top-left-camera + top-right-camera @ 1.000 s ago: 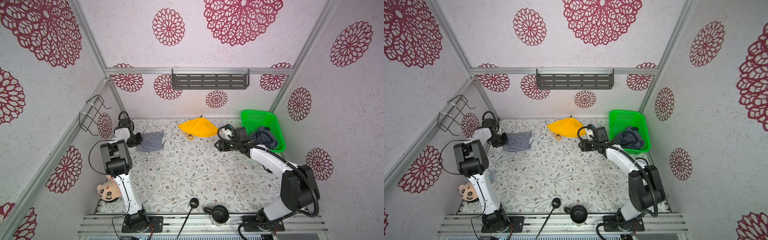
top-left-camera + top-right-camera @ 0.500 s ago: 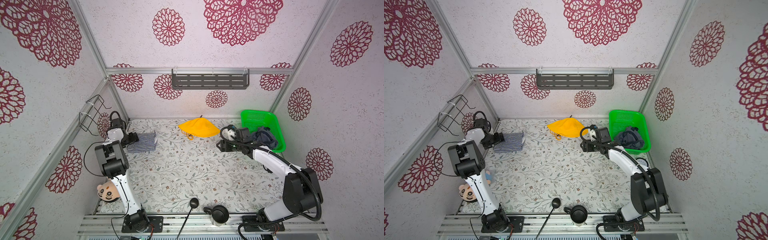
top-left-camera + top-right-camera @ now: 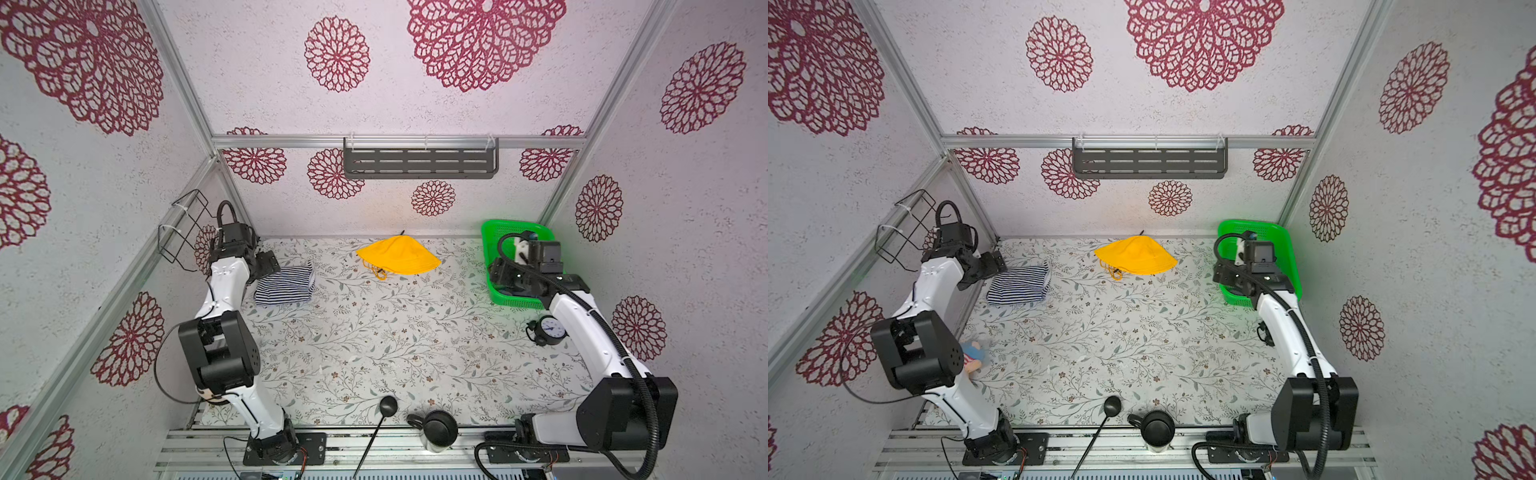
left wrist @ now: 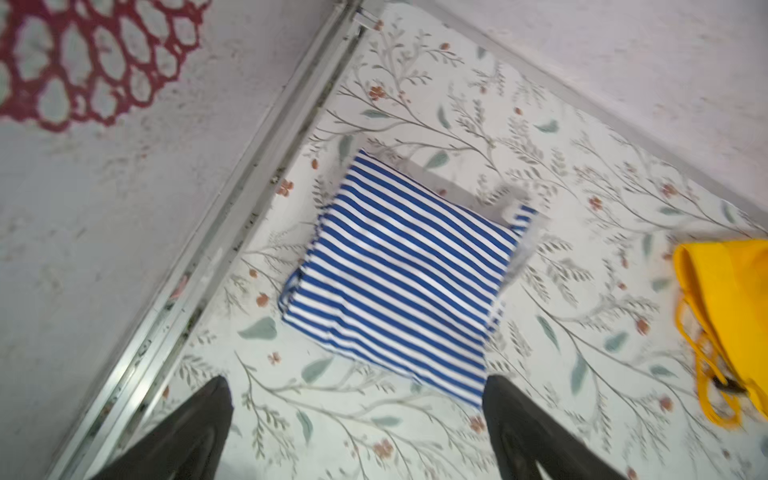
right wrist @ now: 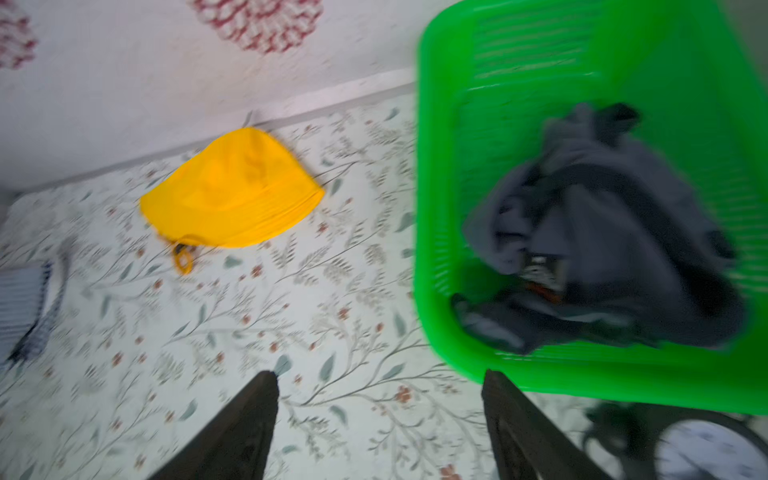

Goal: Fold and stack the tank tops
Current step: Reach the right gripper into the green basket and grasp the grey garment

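Observation:
A folded navy-and-white striped tank top (image 3: 284, 284) (image 3: 1019, 284) (image 4: 399, 282) lies at the back left of the table. My left gripper (image 3: 266, 266) (image 4: 355, 380) is open and empty, just off the top's left edge, near the side wall. A crumpled slate blue-grey tank top (image 5: 602, 232) lies inside the green basket (image 5: 428, 208) (image 3: 511, 224). In both top views my right arm hides most of it. My right gripper (image 3: 505, 278) (image 5: 380, 374) is open and empty over the basket's front left corner.
A yellow hat (image 3: 399, 259) with a cord lies at the back middle. An alarm clock (image 3: 550, 330) stands in front of the basket. A black ladle (image 3: 386, 407) and black mug (image 3: 436, 426) are at the front edge. A plush toy (image 3: 971, 357) lies by the left arm.
The left gripper dragged the striped top a little leftward, then opened and let it go. The right arm swung right, from beside the hat to the green basket.

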